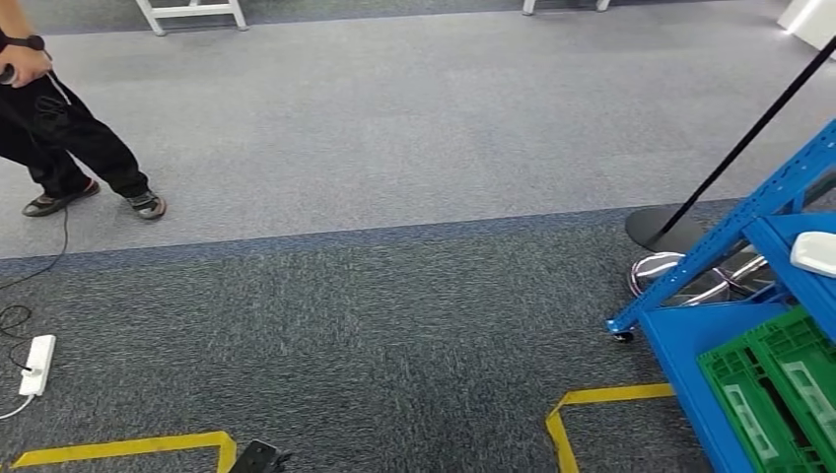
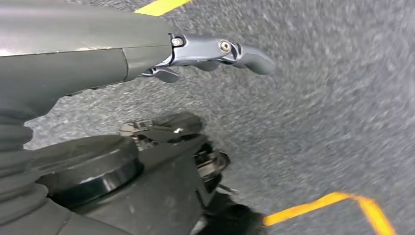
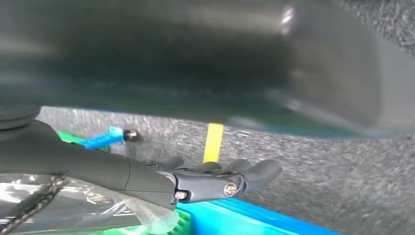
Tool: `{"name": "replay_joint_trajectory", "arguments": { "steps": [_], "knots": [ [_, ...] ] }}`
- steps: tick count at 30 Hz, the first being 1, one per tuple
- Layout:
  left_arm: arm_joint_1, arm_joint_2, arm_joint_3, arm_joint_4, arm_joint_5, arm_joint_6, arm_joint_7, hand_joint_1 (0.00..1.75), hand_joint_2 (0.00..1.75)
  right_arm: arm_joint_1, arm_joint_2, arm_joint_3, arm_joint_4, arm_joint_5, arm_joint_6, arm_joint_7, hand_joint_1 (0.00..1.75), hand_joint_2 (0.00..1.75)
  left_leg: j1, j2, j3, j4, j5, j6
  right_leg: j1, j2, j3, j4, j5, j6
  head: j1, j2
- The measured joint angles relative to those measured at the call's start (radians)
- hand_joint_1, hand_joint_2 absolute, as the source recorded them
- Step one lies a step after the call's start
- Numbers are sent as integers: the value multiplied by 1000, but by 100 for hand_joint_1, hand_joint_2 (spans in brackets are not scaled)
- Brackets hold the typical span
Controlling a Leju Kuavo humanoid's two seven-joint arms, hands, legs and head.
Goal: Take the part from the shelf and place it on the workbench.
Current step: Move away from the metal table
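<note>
The blue shelf [image 1: 730, 325] stands at the right of the head view, with green crates [image 1: 764, 370] on its low deck and pale label strips on them. A white part [image 1: 816, 252] lies on a higher level. In the right wrist view my right hand [image 3: 210, 178] hangs with fingers stretched out and nothing between them, beside the shelf's blue edge [image 3: 254, 218]. A part in a clear plastic bag [image 3: 78, 205] lies close under the wrist over a green crate [image 3: 66, 137]; contact cannot be told. My left hand [image 2: 210, 54] hangs over the carpet, fingers straight, holding nothing.
A person [image 1: 59, 128] stands at the far left holding a cable. A white power strip [image 1: 37, 365] lies on the floor. Yellow tape [image 1: 592, 404] marks the carpet. A black pole on a round base [image 1: 670, 229] leans by the shelf, with a chrome base [image 1: 690, 276] under it.
</note>
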Motion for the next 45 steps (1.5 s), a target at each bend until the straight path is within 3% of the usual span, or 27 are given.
{"name": "replay_joint_trajectory", "arguments": {
  "steps": [2,3,4,6,8,11,13,14,15,17,18,20,22,24,29,36,45],
  "knots": [
    [6,1,-5,1,0,0,1,0,175,-3,0,0,0,1,0,0,0,0,-2,34,-3,1,0,0,-4,-23,-50,118,-51,9,2,0],
    [7,1,-6,2,0,1,1,0,175,-2,0,0,0,2,0,0,0,0,-2,50,-3,2,-1,-1,-6,-27,-54,138,-52,13,3,0],
    [7,2,-9,2,0,1,1,0,175,1,0,-1,0,2,0,0,0,0,-2,63,-4,3,-2,-2,-9,-31,-39,118,-35,16,3,0],
    [6,2,-14,2,0,1,1,0,175,2,-1,-3,0,3,0,0,0,0,0,88,-3,9,-7,-11,-11,-63,39,-14,18,23,3,0],
    [6,4,-19,2,-1,7,3,0,175,-2,0,-4,0,5,0,0,0,0,-3,103,-4,19,-16,-23,-10,-92,102,-118,43,14,1,0],
    [1,6,-24,3,-2,18,7,0,175,1,0,-7,0,5,0,0,0,0,-6,116,-1,24,-19,-36,-6,-83,110,-131,42,-15,-7,0],
    [0,6,-25,3,-3,22,9,0,175,4,0,-9,0,5,0,0,0,0,-2,94,-7,42,-38,-44,-5,-75,108,-130,45,-26,-9,0],
    [1,7,-26,3,-4,23,10,0,175,2,1,-9,0,6,0,0,0,0,-1,79,-13,49,-48,-34,-4,-71,107,-128,46,-30,-11,0],
    [1,8,-26,3,-5,24,13,0,175,0,1,-10,0,6,0,0,0,0,-1,63,-19,55,-45,-11,-1,-66,105,-122,43,-32,-14,0],
    [1,10,-26,3,-6,23,21,0,175,-1,1,-13,0,8,0,0,0,0,-3,59,-25,58,-34,42,6,-57,103,-111,35,-36,-14,0],
    [0,10,-26,3,-6,20,26,0,175,-1,1,-14,0,9,1,0,0,0,-3,58,-27,62,-28,52,9,-54,103,-106,31,-39,-14,0],
    [-1,11,-26,3,-8,13,35,0,175,-1,1,-16,0,10,2,1,0,0,0,58,-27,68,-33,37,12,-53,99,-96,26,-42,-13,0],
    [0,11,-26,3,-9,10,39,0,175,-1,1,-16,0,10,3,1,0,0,2,58,-29,71,-33,7,12,-53,93,-87,22,-43,-13,0],
    [2,11,-26,3,-10,10,40,0,175,-1,1,-16,0,10,4,1,0,0,3,58,-35,79,-36,-14,11,-53,85,-75,18,-44,-13,0],
    [3,11,-26,3,-10,9,41,0,175,-1,1,-17,0,10,9,2,0,0,4,58,-78,145,-62,-40,11,-53,42,-8,-9,-43,-13,0],
    [3,11,-26,5,-14,9,53,0,175,-1,0,-22,0,18,14,24,0,0,4,58,-131,228,-94,-44,11,-53,-9,70,-38,-39,-13,0],
    [5,15,-26,5,-17,19,99,0,175,3,-4,-28,0,39,33,107,0,0,3,58,-152,256,-103,-40,11,-53,-26,88,-42,-33,-12,0]
  ]
}}
